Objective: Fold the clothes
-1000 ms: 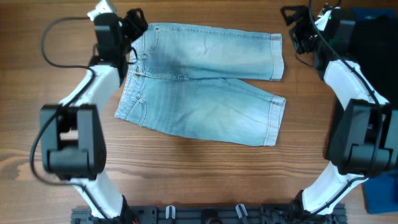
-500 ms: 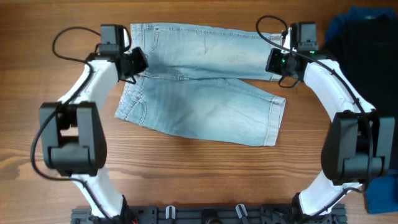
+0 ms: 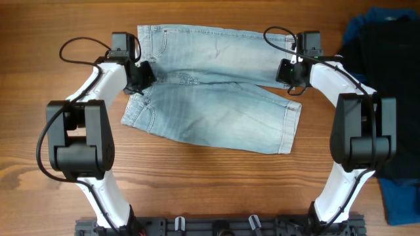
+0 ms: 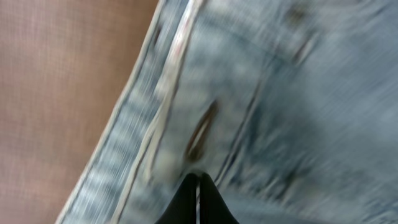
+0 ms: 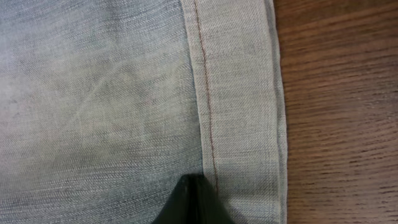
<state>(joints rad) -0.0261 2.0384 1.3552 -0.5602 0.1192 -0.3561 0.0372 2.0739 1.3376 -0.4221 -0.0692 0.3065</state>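
Note:
The clothes (image 3: 216, 98) are pale blue denim shorts lying flat on the wooden table (image 3: 197, 183), waistband to the left and leg hems to the right. My left gripper (image 3: 140, 73) sits low on the waistband's left edge. In the left wrist view its fingertips (image 4: 197, 177) are shut, pinching denim (image 4: 280, 93) below a belt loop (image 4: 202, 130). My right gripper (image 3: 289, 71) rests on the upper leg's hem. Its tips (image 5: 193, 179) are shut on cloth (image 5: 93, 81) beside the stitched hem band (image 5: 239, 93).
A heap of dark blue and black garments (image 3: 387, 65) lies at the right edge of the table. A blue cloth (image 3: 401, 203) shows at the lower right corner. Bare wood (image 5: 336, 112) lies just right of the hem.
Both arms came in from the far corners and lowered onto the shorts, the left at the waistband, the right at the upper hem. Both grippers went from open to shut.

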